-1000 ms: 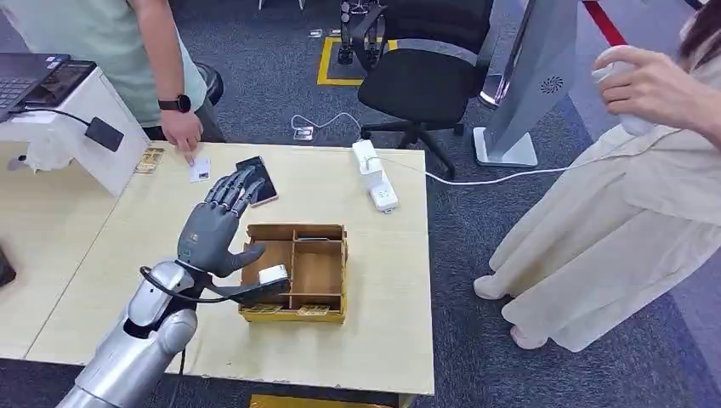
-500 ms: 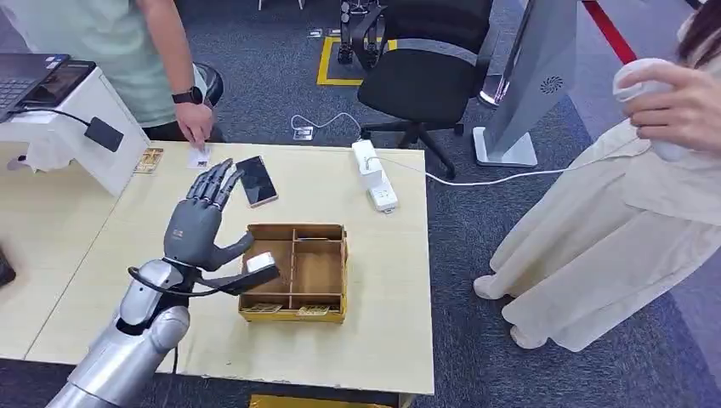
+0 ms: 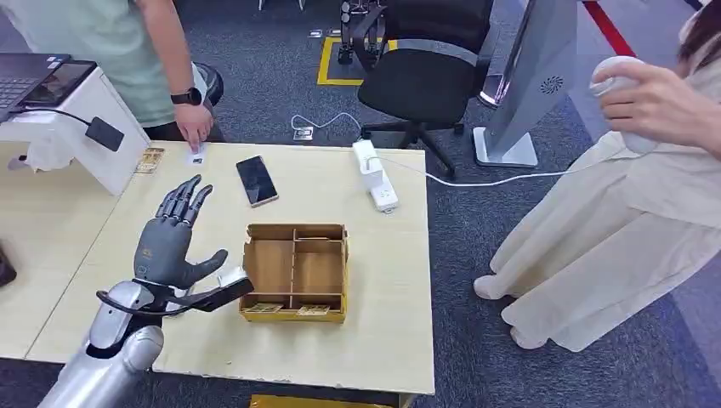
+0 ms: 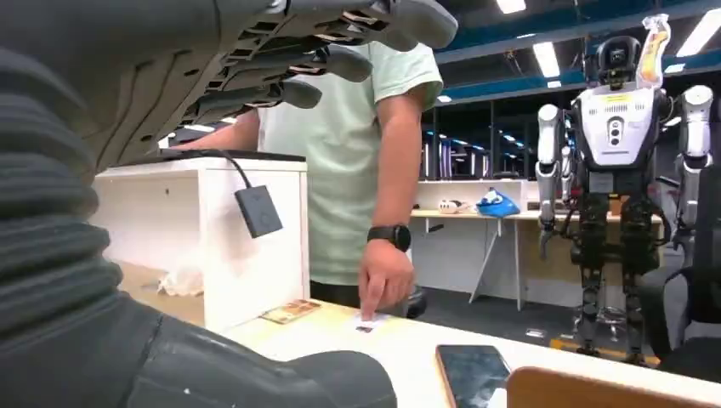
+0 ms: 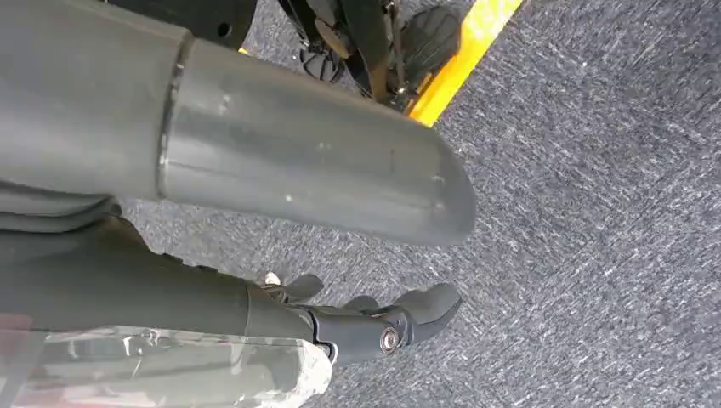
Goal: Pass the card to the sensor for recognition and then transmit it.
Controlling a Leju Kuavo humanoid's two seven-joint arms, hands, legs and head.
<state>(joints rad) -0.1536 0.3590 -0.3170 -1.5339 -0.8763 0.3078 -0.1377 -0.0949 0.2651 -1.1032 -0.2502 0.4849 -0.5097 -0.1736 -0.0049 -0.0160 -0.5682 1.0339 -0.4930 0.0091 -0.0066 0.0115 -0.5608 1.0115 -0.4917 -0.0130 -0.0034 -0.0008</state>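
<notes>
At the bench's (image 3: 374, 323) far edge, card (image 3: 197, 156) flat under a person's hand (image 3: 195, 126), long axis unclear, left hand (image 3: 166, 246) raised, fingers (image 3: 183, 200) apart, empty, right hand's (image 5: 366, 327) fingers extended, state uncertain.

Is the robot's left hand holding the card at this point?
No. In the head view the left hand hovers open over the table, while the card lies under a person's fingertips at the far edge.
</notes>
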